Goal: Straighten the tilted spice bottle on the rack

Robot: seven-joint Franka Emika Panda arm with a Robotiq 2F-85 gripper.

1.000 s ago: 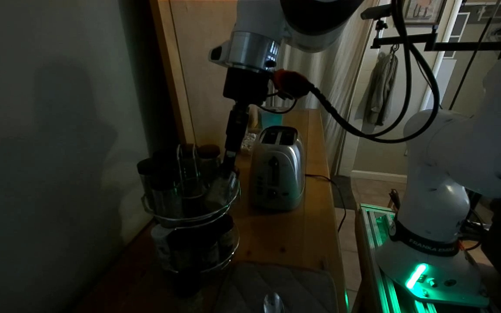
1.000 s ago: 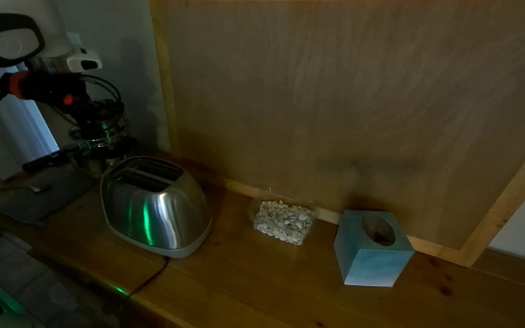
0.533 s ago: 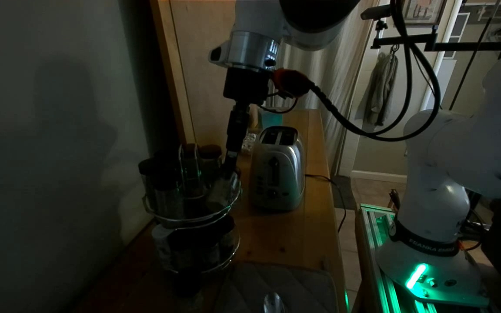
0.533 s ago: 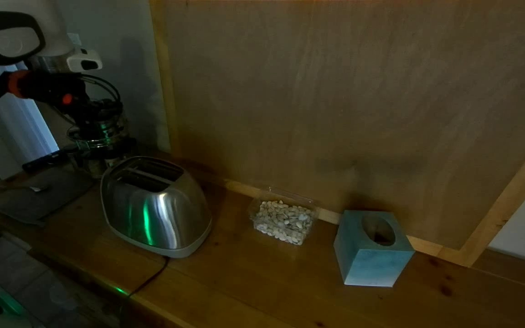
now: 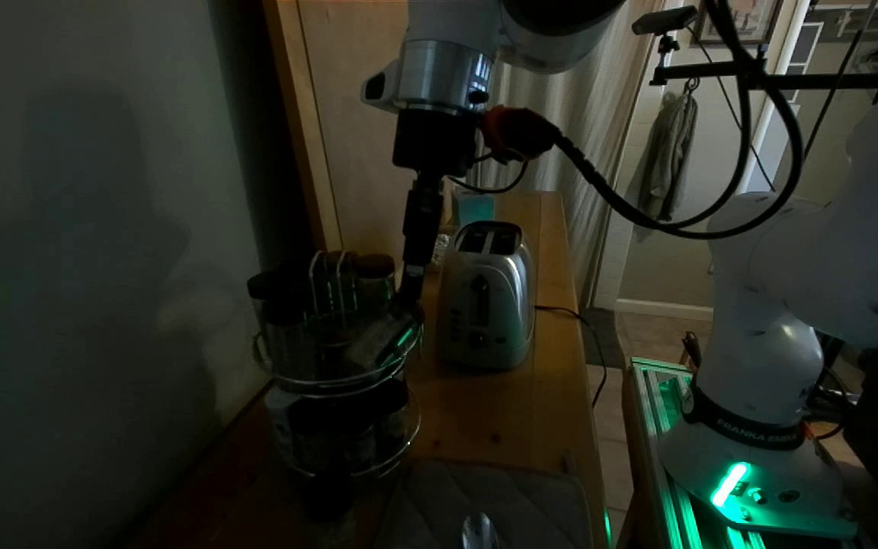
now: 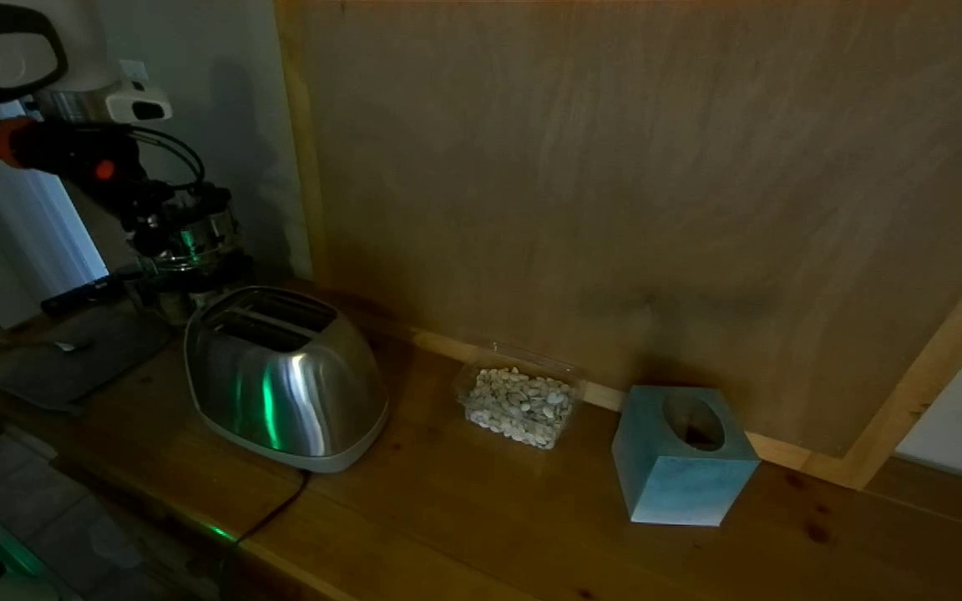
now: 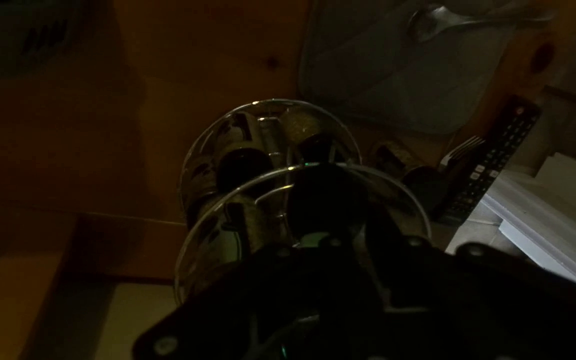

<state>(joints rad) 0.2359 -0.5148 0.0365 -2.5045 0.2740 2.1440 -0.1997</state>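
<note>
The rack [image 5: 347,385] is a tiered wire carousel with several dark-capped jars. It also shows in an exterior view [image 6: 189,265] behind the toaster, and in the wrist view [image 7: 268,176]. The spice bottle [image 5: 373,342] leans strongly on the upper ring, its upper end toward the gripper. My gripper [image 5: 410,296] points down at that upper end and touches it. In the wrist view the gripper [image 7: 365,220] is very dark; a narrow gap shows between its fingers beside a dark round cap [image 7: 324,197]. It very likely grips the bottle.
The steel toaster [image 5: 487,297] stands close beside the rack. A grey quilted mat [image 5: 492,503] with a spoon [image 5: 479,531] lies before it. A wall [image 5: 104,305] is on the rack's far side. A remote [image 7: 493,157] and a lying jar [image 7: 403,162] show in the wrist view.
My gripper has shifted slightly toward the toaster side in the last half second. The bottle leans over more, its upper end moved along with the gripper. The rack has turned slightly.
</note>
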